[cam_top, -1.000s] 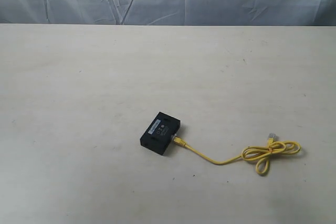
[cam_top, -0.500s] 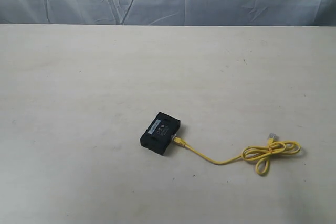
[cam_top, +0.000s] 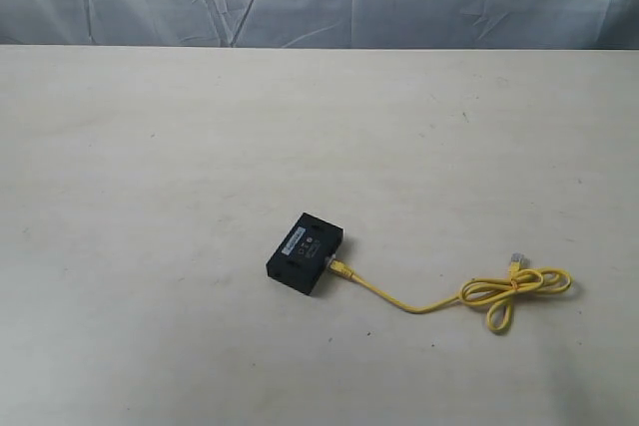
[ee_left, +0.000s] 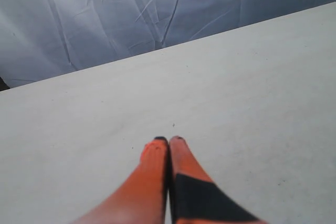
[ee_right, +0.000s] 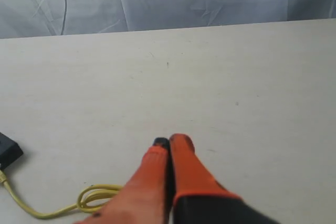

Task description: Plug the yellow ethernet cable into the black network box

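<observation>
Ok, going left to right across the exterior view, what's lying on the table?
Small flat black plastic network box → thin yellow ethernet cable leading off from the box's edge → the cable's tied looped bundle. The free clear plug overlaps the bundle's span, so it is left out.

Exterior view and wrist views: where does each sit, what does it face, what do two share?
Exterior: off the arms, looking down across the table at the black network box and yellow ethernet cable; no robot parts.
Left wrist: behind the shut left hand, facing table and backdrop.
Right wrist: behind the shut right hand, facing table, cable loop, box corner.
Shared: exterior and right wrist both show box and cable.
</observation>
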`<state>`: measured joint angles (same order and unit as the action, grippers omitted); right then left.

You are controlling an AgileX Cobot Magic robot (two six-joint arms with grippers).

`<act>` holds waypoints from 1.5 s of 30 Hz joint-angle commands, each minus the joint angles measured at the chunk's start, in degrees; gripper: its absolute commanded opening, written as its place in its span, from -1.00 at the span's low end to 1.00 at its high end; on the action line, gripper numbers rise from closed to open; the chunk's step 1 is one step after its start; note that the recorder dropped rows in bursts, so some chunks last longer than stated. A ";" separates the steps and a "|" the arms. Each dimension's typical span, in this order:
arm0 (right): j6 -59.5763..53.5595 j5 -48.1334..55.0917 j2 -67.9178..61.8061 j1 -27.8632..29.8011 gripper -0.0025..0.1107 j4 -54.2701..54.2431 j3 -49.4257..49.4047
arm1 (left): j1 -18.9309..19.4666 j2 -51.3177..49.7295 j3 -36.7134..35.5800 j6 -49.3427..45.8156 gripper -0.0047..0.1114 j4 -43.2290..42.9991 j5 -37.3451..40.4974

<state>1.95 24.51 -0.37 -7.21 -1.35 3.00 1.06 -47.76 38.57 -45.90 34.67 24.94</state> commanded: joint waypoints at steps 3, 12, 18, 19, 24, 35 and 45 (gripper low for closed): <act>-0.32 -3.68 0.37 -0.28 -0.96 -1.66 -3.00 | 0.03 0.43 -0.36 0.32 -0.92 0.33 -0.62; -0.32 -3.46 0.37 -0.28 -0.96 -1.67 -3.00 | 0.03 0.43 -0.36 0.32 -0.92 0.33 -0.62; -0.32 -3.46 0.37 -0.28 -0.96 -1.67 -3.00 | 0.03 0.43 -0.36 0.32 -0.92 0.33 -0.62; -0.32 -3.46 0.37 -0.28 -0.96 -1.67 -3.00 | 0.03 0.43 -0.36 0.32 -0.92 0.33 -0.62; -0.32 -3.46 0.37 -0.28 -0.96 -1.67 -3.00 | 0.03 0.61 -0.36 0.32 -0.92 0.33 -0.62; -0.32 -3.76 0.37 -0.28 -0.96 -1.93 -3.00 | 0.03 22.72 -11.13 1.44 -0.92 -2.43 1.76; -0.32 -3.76 0.37 -0.28 -0.96 -1.93 -3.00 | 0.03 47.08 -30.32 1.21 -0.92 -2.43 -0.68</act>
<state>1.95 21.58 -0.37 -7.21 -3.29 0.29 1.06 -3.90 10.80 -45.02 32.62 26.27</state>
